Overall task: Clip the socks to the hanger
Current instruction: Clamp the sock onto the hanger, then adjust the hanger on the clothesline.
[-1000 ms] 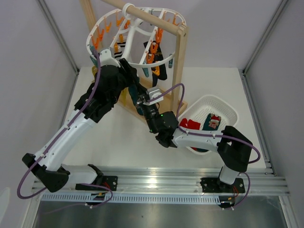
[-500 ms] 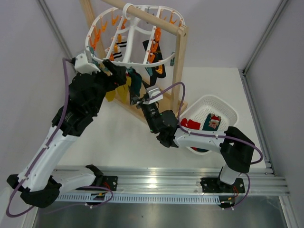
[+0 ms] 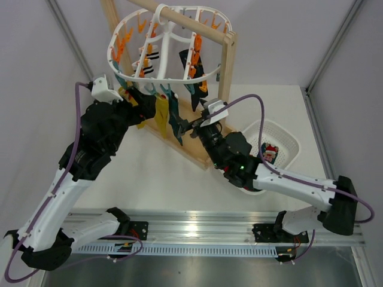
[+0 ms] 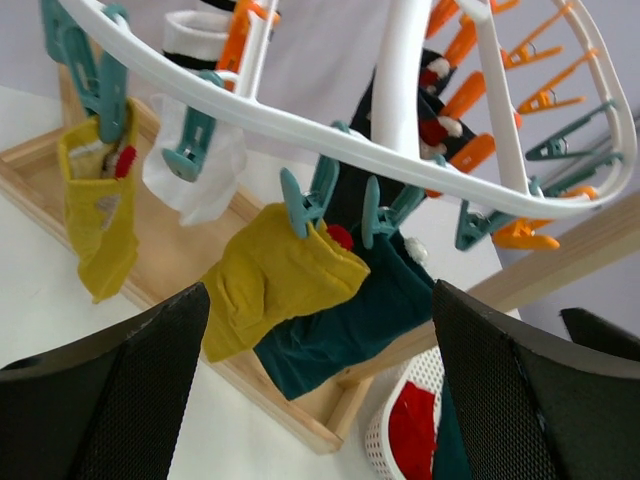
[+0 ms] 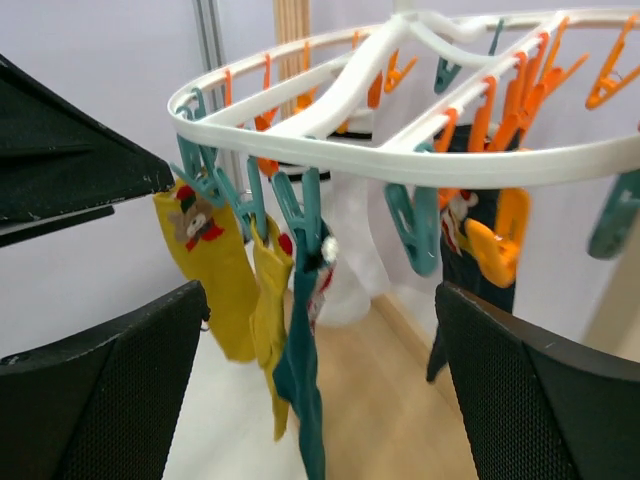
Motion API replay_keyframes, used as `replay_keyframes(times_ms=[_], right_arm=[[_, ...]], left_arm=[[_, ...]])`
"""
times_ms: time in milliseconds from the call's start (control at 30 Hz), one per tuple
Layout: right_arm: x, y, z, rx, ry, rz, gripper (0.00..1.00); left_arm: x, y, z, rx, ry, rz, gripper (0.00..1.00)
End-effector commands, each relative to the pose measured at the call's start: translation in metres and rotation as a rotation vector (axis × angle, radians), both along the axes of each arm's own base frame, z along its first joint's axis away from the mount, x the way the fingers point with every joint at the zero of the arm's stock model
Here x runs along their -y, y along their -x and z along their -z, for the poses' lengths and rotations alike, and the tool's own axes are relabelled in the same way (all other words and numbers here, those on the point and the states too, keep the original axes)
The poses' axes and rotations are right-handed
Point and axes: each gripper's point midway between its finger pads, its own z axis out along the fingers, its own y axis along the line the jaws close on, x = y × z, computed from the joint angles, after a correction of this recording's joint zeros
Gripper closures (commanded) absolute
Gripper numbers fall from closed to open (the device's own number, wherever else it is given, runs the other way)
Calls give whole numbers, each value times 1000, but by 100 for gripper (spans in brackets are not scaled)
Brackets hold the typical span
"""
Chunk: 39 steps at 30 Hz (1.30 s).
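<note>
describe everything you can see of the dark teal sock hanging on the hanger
The dark teal sock looks like soft plain knit fabric, with a bit of red and white trim showing near its top. It hangs limp from a teal peg on the white hanger ring, with its toe end lowest, above the wooden rack base. A yellow sock on the neighbouring peg overlaps its front in the left wrist view. Nothing else visibly touches it.

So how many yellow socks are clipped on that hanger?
2. One yellow sock hangs next to the white sock; the other is clipped next to the teal sock. More may be hidden from view.
</note>
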Motion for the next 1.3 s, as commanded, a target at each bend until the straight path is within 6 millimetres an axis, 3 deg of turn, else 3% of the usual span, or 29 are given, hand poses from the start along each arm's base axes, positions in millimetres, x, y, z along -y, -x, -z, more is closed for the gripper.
replay_keyframes(times_ms=[0, 267, 400, 533, 767, 967, 1267], right_arm=[[26, 11, 3, -110, 62, -18, 0], [107, 1, 20, -285, 29, 95, 1], [143, -4, 40, -349, 17, 168, 1], [172, 0, 44, -368, -42, 200, 1], [197, 9, 53, -373, -88, 198, 1], [204, 15, 50, -341, -85, 182, 1], [201, 23, 45, -289, -78, 127, 1]], left_arm=[[20, 8, -5, -11, 29, 114, 6], [65, 13, -31, 17, 47, 211, 7], [81, 7, -44, 55, 56, 202, 10], [103, -7, -44, 67, 23, 187, 15], [123, -27, -33, 68, -76, 197, 18], [135, -36, -24, 111, -115, 270, 19], [127, -45, -19, 158, -100, 316, 21]])
